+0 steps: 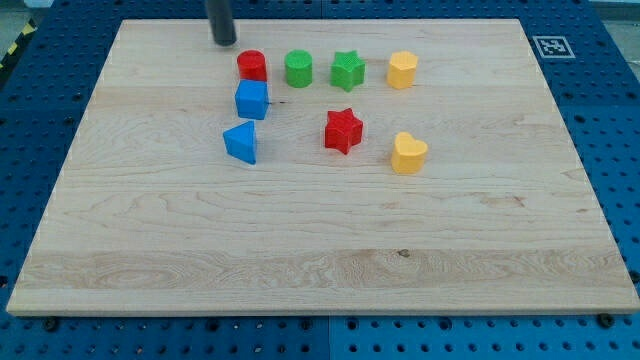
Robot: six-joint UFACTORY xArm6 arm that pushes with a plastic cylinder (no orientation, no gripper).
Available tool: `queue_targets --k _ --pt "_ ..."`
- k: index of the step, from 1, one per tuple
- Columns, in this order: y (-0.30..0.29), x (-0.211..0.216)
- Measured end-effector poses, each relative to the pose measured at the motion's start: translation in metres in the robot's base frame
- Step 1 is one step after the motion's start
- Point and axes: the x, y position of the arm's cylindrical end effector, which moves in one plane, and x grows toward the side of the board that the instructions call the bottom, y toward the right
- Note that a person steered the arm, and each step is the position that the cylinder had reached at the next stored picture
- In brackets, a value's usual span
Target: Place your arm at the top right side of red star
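The red star (343,130) lies near the middle of the wooden board (320,240). My tip (225,41) is near the view's top, left of centre, just up-left of the red cylinder (252,66). It is well to the upper left of the red star and touches no block. A green cylinder (298,69), a green star (348,70) and a yellow hexagonal block (403,70) stand in a row above the red star. A yellow heart (408,153) lies to the star's lower right.
A blue cube (252,99) sits below the red cylinder, and a blue triangular block (241,141) below that. A fiducial marker (549,46) lies off the board's top right corner. Blue perforated table surrounds the board.
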Motion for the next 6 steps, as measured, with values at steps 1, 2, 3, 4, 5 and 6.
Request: queue_targets --k 1,2,3,4,5,6 --pt "0.088 -0.025" --pt "0.183 -0.018" --pt "0.257 0.034" --pt "0.291 0.105" --pt "0.266 0.16" --pt "0.218 0.166"
